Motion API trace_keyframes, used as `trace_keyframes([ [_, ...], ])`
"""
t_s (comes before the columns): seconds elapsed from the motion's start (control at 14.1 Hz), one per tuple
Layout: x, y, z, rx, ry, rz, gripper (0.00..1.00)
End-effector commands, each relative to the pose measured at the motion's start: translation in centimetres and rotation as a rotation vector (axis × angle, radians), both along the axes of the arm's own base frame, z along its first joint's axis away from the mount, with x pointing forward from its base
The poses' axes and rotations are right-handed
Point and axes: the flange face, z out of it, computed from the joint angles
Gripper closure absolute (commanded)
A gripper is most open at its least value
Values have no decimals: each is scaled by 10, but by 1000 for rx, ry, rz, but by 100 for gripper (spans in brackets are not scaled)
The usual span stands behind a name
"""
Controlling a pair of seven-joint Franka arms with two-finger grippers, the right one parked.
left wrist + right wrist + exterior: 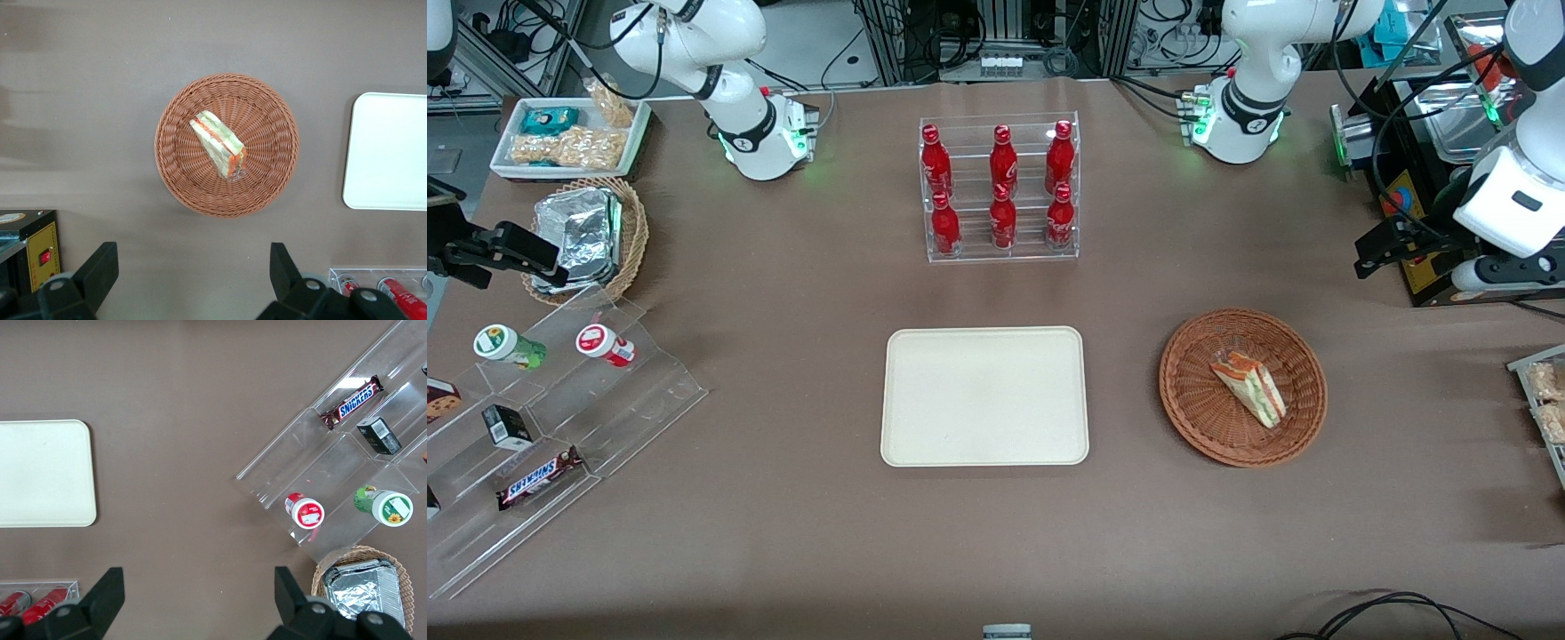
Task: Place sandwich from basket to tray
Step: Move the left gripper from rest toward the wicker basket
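Your small triangular wedge sandwich (1250, 389) in clear wrap — pale bread with red, orange and green layers — lies on its side in the wide, shallow reddish-brown wicker basket (1198, 418), a little off the basket's middle. The basket sits on the brown table (783, 498) beside the flat cream-coloured rectangular tray (984, 396), toward the working arm's end; the two are apart, with bare table between them, and nothing lies on the tray.

You'll find the left arm's gripper (189, 267) held high above the table, well clear of the basket. From the wrist camera its two black fingers (100, 270) stand spread wide with nothing between them, and the basket with the sandwich (219, 143) shows past them.

Farther from the front camera than the tray stands a clear acrylic rack (1000, 188) holding six red bottles. Toward the parked arm's end you can see a smaller tan wicker basket (633, 233) with foil packets — and a clear stepped stand (605, 391) with snack items on it.
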Motion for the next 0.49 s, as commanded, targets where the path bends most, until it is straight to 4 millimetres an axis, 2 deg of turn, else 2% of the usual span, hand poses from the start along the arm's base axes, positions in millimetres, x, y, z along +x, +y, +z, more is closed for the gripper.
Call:
trace_keyframes([
  [0.0, -2, -4, 3, -11, 13, 14, 0],
  [0.42, -4, -2, -4, -7, 45, 20, 0],
])
